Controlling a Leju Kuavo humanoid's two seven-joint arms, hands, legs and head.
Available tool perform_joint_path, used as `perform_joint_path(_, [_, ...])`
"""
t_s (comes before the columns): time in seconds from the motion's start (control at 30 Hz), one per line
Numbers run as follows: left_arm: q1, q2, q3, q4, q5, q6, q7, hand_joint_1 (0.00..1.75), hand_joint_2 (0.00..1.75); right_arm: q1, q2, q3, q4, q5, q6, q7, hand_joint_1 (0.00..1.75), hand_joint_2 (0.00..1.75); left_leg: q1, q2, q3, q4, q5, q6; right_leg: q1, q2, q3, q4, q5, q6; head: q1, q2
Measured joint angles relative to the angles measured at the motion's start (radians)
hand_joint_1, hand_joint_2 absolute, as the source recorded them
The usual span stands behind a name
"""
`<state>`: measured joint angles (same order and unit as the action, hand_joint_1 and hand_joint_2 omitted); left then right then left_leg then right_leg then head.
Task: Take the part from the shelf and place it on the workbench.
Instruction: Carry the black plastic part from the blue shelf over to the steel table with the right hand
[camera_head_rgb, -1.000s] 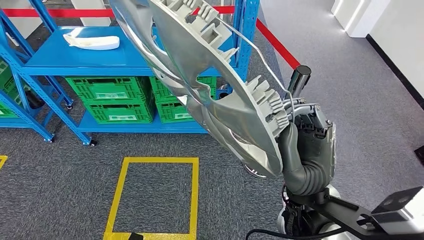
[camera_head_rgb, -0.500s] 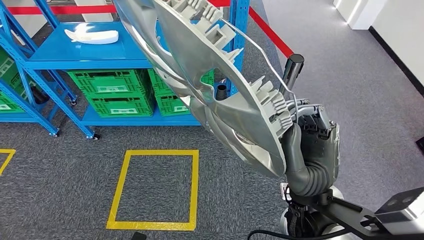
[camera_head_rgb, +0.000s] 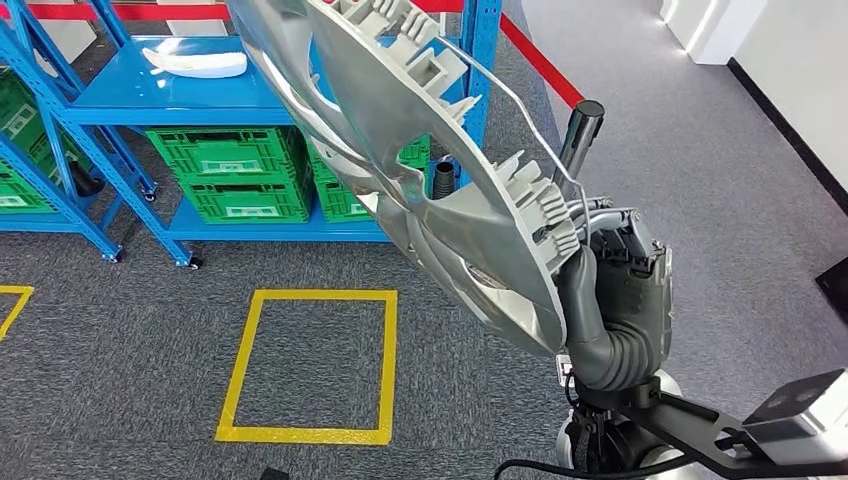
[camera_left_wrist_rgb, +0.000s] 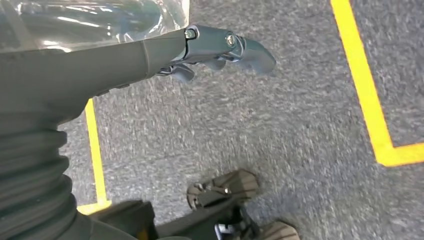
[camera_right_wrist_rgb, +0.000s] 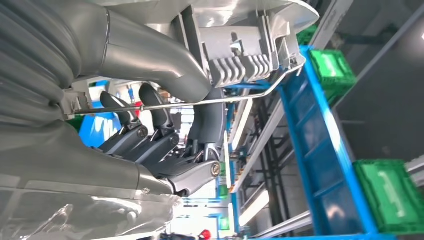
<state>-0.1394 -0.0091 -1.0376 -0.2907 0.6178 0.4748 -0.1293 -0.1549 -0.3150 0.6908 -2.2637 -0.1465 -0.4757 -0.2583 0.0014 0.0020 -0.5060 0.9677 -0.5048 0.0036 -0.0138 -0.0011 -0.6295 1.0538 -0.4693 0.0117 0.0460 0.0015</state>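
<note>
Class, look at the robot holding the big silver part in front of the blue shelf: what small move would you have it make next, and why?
Probably keep the grip and turn away from the blue shelf to look for the workbench. The right hand grips the silver part at its lower end, lifted clear of the shelf, so the pick looks done. Ahead lie grey carpet and a yellow floor square, nothing to set it on.

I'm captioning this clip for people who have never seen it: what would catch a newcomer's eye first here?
First, the large silver-grey part, held up by the right hand and slanting across the middle of the head view. Behind it stands a blue shelf with green crates on its lower level and a white piece on top. On the grey carpet in front lies a yellow taped rectangle.
</note>
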Motion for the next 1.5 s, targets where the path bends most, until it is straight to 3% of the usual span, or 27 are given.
perform_joint_path(0.1, [0.0, 0.0, 0.0, 0.0, 0.0, 0.001, 0.0, 0.0, 1.75, 0.002, 0.0, -0.002, 0.0, 0.0, 0.0, 0.0, 1.75, 1.75, 0.0, 0.002, -0.031, 0.003, 0.022, 0.01, -0.002, 0.002, -0.055, 0.171, -0.121, 0.01, 0.006, 0.0])
perform_joint_path(0.13, [0.001, -0.001, 0.0, 0.0, 0.001, 0.001, 0.0, 0.0, 1.75, 0.004, 0.0, -0.002, 0.001, 0.0, 0.0, 0.0, 1.75, 1.75, 0.0, 0.002, -0.044, 0.006, 0.028, 0.01, -0.002, 0.002, -0.064, 0.218, -0.14, 0.012, 0.006, 0.0])
perform_joint_path(0.17, [0.001, -0.001, 0.0, 0.0, 0.001, 0.0, 0.0, 0.0, 1.75, 0.005, 0.0, -0.002, 0.002, 0.0, 0.0, 0.0, 1.75, 1.75, 0.0, 0.002, -0.056, 0.01, 0.035, 0.009, -0.002, 0.002, -0.057, 0.233, -0.139, 0.013, 0.007, 0.0])
perform_joint_path(0.2, [0.002, -0.001, 0.0, 0.0, 0.002, 0.001, 0.0, 0.0, 1.75, 0.006, 0.0, -0.002, 0.002, 0.0, 0.0, 0.0, 1.75, 1.75, 0.0, 0.002, -0.068, 0.015, 0.04, 0.007, -0.002, 0.002, -0.03, 0.208, -0.121, 0.012, 0.01, 0.0])
perform_joint_path(0.27, [0.002, -0.001, 0.0, 0.0, 0.004, 0.001, 0.0, 0.0, 1.75, 0.006, 0.0, -0.002, 0.003, 0.0, -0.001, 0.001, 1.75, 1.75, 0.0, 0.002, -0.09, 0.027, 0.048, 0.002, -0.001, 0.002, 0.06, 0.074, -0.078, 0.008, 0.016, 0.0])
perform_joint_path(0.33, [0.002, -0.001, 0.0, 0.0, 0.005, 0.002, 0.0, 0.0, 1.75, 0.007, 0.0, -0.003, 0.003, 0.0, -0.004, 0.001, 1.75, 1.75, -0.001, 0.002, -0.106, 0.037, 0.055, -0.008, 0.003, 0.003, 0.119, -0.03, -0.065, -0.003, 0.021, 0.0])
perform_joint_path(0.47, [0.003, -0.001, 0.0, 0.0, 0.01, 0.004, 0.003, 0.0, 1.75, 0.013, 0.001, -0.006, 0.003, -0.006, -0.015, 0.003, 1.75, 1.75, 0.002, 0.0, -0.118, 0.045, 0.06, -0.033, 0.005, 0.003, 0.115, -0.052, -0.056, -0.03, 0.026, 0.0])
perform_joint_path(0.53, [0.004, 0.0, 0.0, 0.0, 0.013, 0.005, 0.005, 0.0, 1.75, 0.014, 0.002, -0.009, 0.003, -0.009, -0.021, 0.006, 1.75, 1.75, 0.005, -0.001, -0.141, 0.108, 0.008, -0.045, -0.001, -0.004, 0.11, -0.057, -0.045, -0.043, 0.023, 0.0])
perform_joint_path(0.6, [0.006, 0.0, 0.0, 0.0, 0.016, 0.005, 0.008, 0.0, 1.75, 0.017, 0.003, -0.011, 0.004, -0.011, -0.031, 0.01, 1.75, 1.75, 0.008, -0.001, -0.185, 0.237, -0.066, -0.054, 0.0, -0.012, 0.101, -0.055, -0.038, -0.048, 0.018, 0.0])
perform_joint_path(0.63, [0.007, -0.001, 0.0, 0.0, 0.018, 0.005, 0.009, 0.0, 1.75, 0.019, 0.003, -0.011, 0.006, -0.012, -0.036, 0.014, 1.75, 1.75, 0.01, -0.001, -0.202, 0.292, -0.087, -0.058, 0.0, -0.017, 0.097, -0.052, -0.037, -0.048, 0.017, 0.0])
perform_joint_path(0.67, [0.009, -0.001, 0.0, 0.0, 0.02, 0.005, 0.011, 0.0, 1.75, 0.022, 0.004, -0.012, 0.007, -0.013, -0.04, 0.018, 1.75, 1.75, 0.01, -0.001, -0.204, 0.314, -0.089, -0.06, 0.0, -0.022, 0.092, -0.049, -0.036, -0.048, 0.017, 0.0])
perform_joint_path(0.7, [0.011, -0.001, 0.0, 0.0, 0.022, 0.004, 0.011, 0.0, 1.75, 0.024, 0.004, -0.013, 0.009, -0.014, -0.043, 0.022, 1.75, 1.75, 0.011, 0.0, -0.189, 0.299, -0.073, -0.06, 0.0, -0.028, 0.088, -0.046, -0.035, -0.047, 0.017, 0.0])
perform_joint_path(0.77, [0.012, -0.001, 0.0, 0.0, 0.025, 0.004, 0.012, 0.0, 1.75, 0.026, 0.004, -0.014, 0.012, -0.015, -0.047, 0.029, 1.75, 1.75, 0.01, 0.014, -0.115, 0.176, -0.018, -0.055, 0.0, -0.042, 0.084, -0.041, -0.036, -0.043, 0.017, 0.0])
perform_joint_path(0.83, [0.01, 0.0, 0.0, 0.0, 0.027, 0.004, 0.012, 0.0, 1.75, 0.026, 0.005, -0.015, 0.012, -0.015, -0.048, 0.031, 1.75, 1.75, 0.001, 0.042, -0.056, 0.065, 0.008, -0.042, 0.003, -0.056, 0.081, -0.039, -0.035, -0.034, 0.017, 0.0])
perform_joint_path(0.87, [0.009, 0.0, 0.0, 0.0, 0.028, 0.004, 0.012, 0.0, 1.75, 0.025, 0.006, -0.016, 0.012, -0.016, -0.048, 0.031, 1.75, 1.75, -0.004, 0.05, -0.047, 0.042, 0.007, -0.035, 0.005, -0.064, 0.08, -0.038, -0.034, -0.028, 0.017, 0.0])
perform_joint_path(0.93, [0.01, 0.0, 0.0, 0.0, 0.029, 0.004, 0.013, 0.0, 1.75, 0.025, 0.007, -0.017, 0.012, -0.018, -0.049, 0.033, 1.75, 1.75, -0.007, 0.04, -0.052, 0.033, 0.01, -0.02, 0.007, -0.08, 0.078, -0.04, -0.032, -0.017, 0.018, 0.0])
perform_joint_path(1.0, [0.01, 0.0, 0.0, 0.0, 0.03, 0.004, 0.014, 0.0, 1.75, 0.024, 0.008, -0.017, 0.013, -0.021, -0.051, 0.035, 1.75, 1.75, -0.002, 0.024, -0.055, 0.024, 0.018, -0.004, 0.005, -0.065, 0.068, -0.017, -0.054, -0.007, 0.021, 0.0])
perform_joint_path(1.03, [0.009, 0.0, 0.0, 0.0, 0.031, 0.004, 0.014, 0.0, 1.75, 0.024, 0.008, -0.018, 0.014, -0.023, -0.052, 0.036, 1.75, 1.75, 0.001, 0.017, -0.056, 0.02, 0.022, 0.003, 0.005, -0.047, 0.051, 0.021, -0.079, -0.004, 0.024, 0.0])
perform_joint_path(1.1, [0.008, -0.001, 0.0, 0.0, 0.031, 0.004, 0.014, 0.0, 1.75, 0.023, 0.008, -0.018, 0.016, -0.026, -0.054, 0.036, 1.75, 1.75, 0.002, 0.001, -0.061, 0.02, 0.025, 0.008, 0.003, -0.013, -0.006, 0.147, -0.144, -0.001, 0.032, 0.0])
perform_joint_path(1.17, [0.009, -0.001, 0.0, 0.0, 0.032, 0.004, 0.015, 0.0, 1.75, 0.024, 0.008, -0.018, 0.02, -0.031, -0.056, 0.037, 1.75, 1.75, 0.001, -0.017, -0.063, 0.024, 0.026, 0.01, 0.003, -0.005, -0.048, 0.238, -0.165, 0.0, 0.038, 0.0])
perform_joint_path(1.2, [0.009, -0.001, 0.0, 0.0, 0.032, 0.004, 0.015, 0.0, 1.75, 0.024, 0.008, -0.017, 0.022, -0.033, -0.056, 0.037, 1.75, 1.75, 0.0, -0.028, -0.064, 0.026, 0.026, 0.01, 0.003, -0.004, -0.045, 0.231, -0.146, -0.001, 0.039, 0.0])
perform_joint_path(1.23, [0.009, -0.001, 0.0, 0.0, 0.033, 0.004, 0.015, 0.0, 1.75, 0.024, 0.008, -0.017, 0.023, -0.035, -0.057, 0.038, 1.75, 1.75, 0.0, -0.04, -0.064, 0.03, 0.025, 0.009, 0.003, 0.0, -0.025, 0.187, -0.111, -0.003, 0.04, 0.0])
perform_joint_path(1.3, [0.007, -0.001, 0.0, 0.0, 0.033, 0.005, 0.015, 0.0, 1.75, 0.023, 0.008, -0.018, 0.026, -0.039, -0.059, 0.038, 1.75, 1.75, -0.001, -0.062, -0.068, 0.038, 0.024, 0.004, 0.002, 0.032, 0.032, 0.057, -0.042, -0.009, 0.042, 0.0])
perform_joint_path(1.33, [0.006, -0.002, 0.0, 0.0, 0.033, 0.005, 0.015, 0.0, 1.75, 0.022, 0.009, -0.018, 0.026, -0.041, -0.06, 0.038, 1.75, 1.75, 0.0, -0.072, -0.073, 0.042, 0.024, -0.001, 0.001, 0.049, 0.052, 0.008, -0.027, -0.011, 0.042, 0.0])
perform_joint_path(1.4, [0.005, -0.002, 0.0, 0.0, 0.034, 0.005, 0.015, 0.0, 1.75, 0.02, 0.01, -0.018, 0.028, -0.045, -0.061, 0.037, 1.75, 1.75, 0.003, -0.09, -0.088, 0.047, 0.029, -0.013, 0.002, 0.063, 0.062, -0.021, -0.028, -0.014, 0.04, 0.0])
perform_joint_path(1.47, [0.008, 0.0, 0.0, 0.0, 0.035, 0.006, 0.016, 0.0, 1.75, 0.019, 0.011, -0.018, 0.029, -0.051, -0.062, 0.037, 1.75, 1.75, 0.004, -0.102, -0.097, 0.048, 0.032, -0.025, -0.001, 0.043, 0.061, -0.029, -0.025, -0.022, 0.042, 0.0])
perform_joint_path(1.5, [0.009, 0.0, 0.0, 0.0, 0.035, 0.006, 0.016, 0.0, 1.75, 0.018, 0.012, -0.018, 0.03, -0.054, -0.062, 0.036, 1.75, 1.75, 0.003, -0.093, -0.102, 0.058, 0.023, -0.03, -0.003, 0.032, 0.063, -0.034, -0.023, -0.027, 0.04, 0.0])
